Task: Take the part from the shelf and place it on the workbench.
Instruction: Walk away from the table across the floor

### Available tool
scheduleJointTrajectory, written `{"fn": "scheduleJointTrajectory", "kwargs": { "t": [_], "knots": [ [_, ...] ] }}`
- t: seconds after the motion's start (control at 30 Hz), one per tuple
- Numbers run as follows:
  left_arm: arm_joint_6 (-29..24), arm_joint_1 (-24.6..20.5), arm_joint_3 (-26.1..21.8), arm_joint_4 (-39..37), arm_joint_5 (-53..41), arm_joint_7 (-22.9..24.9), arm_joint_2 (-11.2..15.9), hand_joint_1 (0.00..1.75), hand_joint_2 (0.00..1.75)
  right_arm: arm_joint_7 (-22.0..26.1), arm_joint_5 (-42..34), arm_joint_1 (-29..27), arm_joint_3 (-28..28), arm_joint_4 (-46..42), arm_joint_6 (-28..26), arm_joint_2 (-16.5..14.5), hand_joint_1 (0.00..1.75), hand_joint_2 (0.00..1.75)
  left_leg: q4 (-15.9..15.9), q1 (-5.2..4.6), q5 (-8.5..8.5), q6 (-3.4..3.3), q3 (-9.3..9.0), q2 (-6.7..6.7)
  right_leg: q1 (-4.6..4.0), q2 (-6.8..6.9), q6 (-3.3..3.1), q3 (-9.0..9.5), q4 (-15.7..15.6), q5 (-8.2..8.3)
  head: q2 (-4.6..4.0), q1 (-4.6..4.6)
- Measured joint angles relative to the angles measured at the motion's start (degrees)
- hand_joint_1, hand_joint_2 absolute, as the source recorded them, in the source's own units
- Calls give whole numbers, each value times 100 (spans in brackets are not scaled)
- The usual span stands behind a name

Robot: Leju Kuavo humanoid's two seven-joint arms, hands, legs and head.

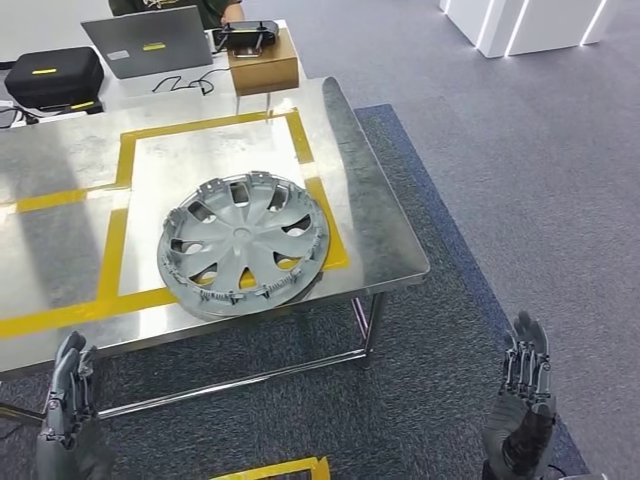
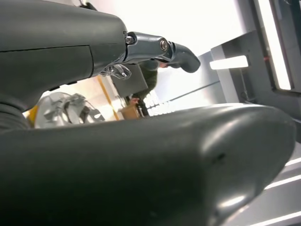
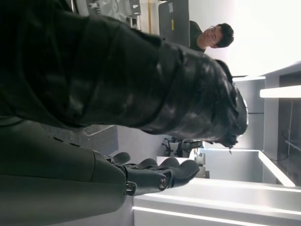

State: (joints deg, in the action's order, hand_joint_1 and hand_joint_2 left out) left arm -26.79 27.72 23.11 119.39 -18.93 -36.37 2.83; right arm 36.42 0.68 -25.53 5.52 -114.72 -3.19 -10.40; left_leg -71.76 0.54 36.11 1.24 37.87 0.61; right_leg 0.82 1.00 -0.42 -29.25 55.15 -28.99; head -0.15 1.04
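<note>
— Where's the part?

— The silver hubcap (image 1: 242,244) lies flat on my steel bench (image 1: 377,215), inside the yellow tape frame (image 1: 125,160). Its near rim covers the front strip of tape and comes close to the bench's front edge; its right rim overlaps the right strip.

— And your hands?

— Both are off the bench, low and in front of it, well apart from the hubcap. My left hand (image 1: 69,400) sits below the front edge near the left end, fingers upright and apart, nothing in it. My right hand (image 1: 522,398) is out past the bench's right corner over the grey carpet (image 1: 528,180), palm turned inward, fingers spread, also holding nothing.

— Room to move?

— Bare carpet lies to the right of the bench. At the far end stand a cardboard box (image 1: 263,66), a laptop (image 1: 149,42) and a black case (image 1: 53,75), all well clear of the hubcap. A person (image 3: 209,36) sits behind the laptop. A piece of yellow tape (image 1: 283,468) marks the floor between my hands
</note>
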Motion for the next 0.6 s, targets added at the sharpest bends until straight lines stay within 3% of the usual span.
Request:
{"fn": "scheduleJointTrajectory", "kwargs": {
  "t": [0.03,0.07,0.17,0.23,0.3,0.37,0.43,0.5,0.53,0.57,0.6],
  "knots": [
    [1,0,0,-9,13,11,2,0,0,-4,0,0,-3,11,-15,0,0,0,-132,21,14,24,-36,-4,4,24,15,-44,13,39,0,3],
    [2,0,0,-17,25,19,4,0,0,-8,0,-1,-6,23,-29,0,0,0,-43,41,-86,44,-171,-10,13,43,35,-87,35,73,0,4],
    [9,-4,-1,-29,38,26,14,0,0,-16,0,0,-19,39,-52,-4,0,0,1136,75,-486,72,-949,-72,39,82,109,-219,149,133,0,22],
    [17,-8,-2,-33,39,23,15,0,0,-20,9,2,-26,39,-52,-7,0,0,1574,54,-506,13,-1163,-97,26,97,188,-286,196,179,0,35],
    [31,-6,-5,-36,43,19,18,0,0,-32,24,2,-29,40,-45,-8,0,0,1598,31,-537,-111,-1105,-87,31,102,281,-318,192,236,-1,27],
    [43,-7,-9,-37,53,19,21,0,0,-43,37,1,-30,45,-38,-8,0,0,1620,27,-614,-244,-1029,-92,49,56,340,-406,305,94,0,10],
    [54,-11,-11,-46,70,20,21,0,0,-49,48,-3,-31,60,-37,-8,0,0,1630,14,-711,-340,-920,-98,45,-20,355,-632,859,-366,1,-44],
    [86,-12,-15,-72,118,29,21,0,0,-75,59,-3,-32,86,-37,-7,0,0,1617,-27,-809,-382,-789,-91,30,-57,345,-862,1617,-775,0,-101],
    [107,-12,-18,-88,161,38,20,0,0,-93,64,-1,-34,102,-38,-7,0,0,1607,-51,-855,-394,-723,-84,22,-64,330,-886,1821,-824,-1,-116],
    [126,-12,-26,-107,214,46,18,0,0,-111,71,2,-42,121,-40,-8,0,0,1594,-76,-895,-401,-659,-72,9,-68,303,-802,1809,-762,-1,-123],
    [151,-14,-41,-131,273,53,12,0,0,-133,80,9,-55,146,-43,-8,0,0,1580,-101,-933,-405,-599,-56,-9,-77,261,-602,1567,-619,0,-127]
  ]
}}
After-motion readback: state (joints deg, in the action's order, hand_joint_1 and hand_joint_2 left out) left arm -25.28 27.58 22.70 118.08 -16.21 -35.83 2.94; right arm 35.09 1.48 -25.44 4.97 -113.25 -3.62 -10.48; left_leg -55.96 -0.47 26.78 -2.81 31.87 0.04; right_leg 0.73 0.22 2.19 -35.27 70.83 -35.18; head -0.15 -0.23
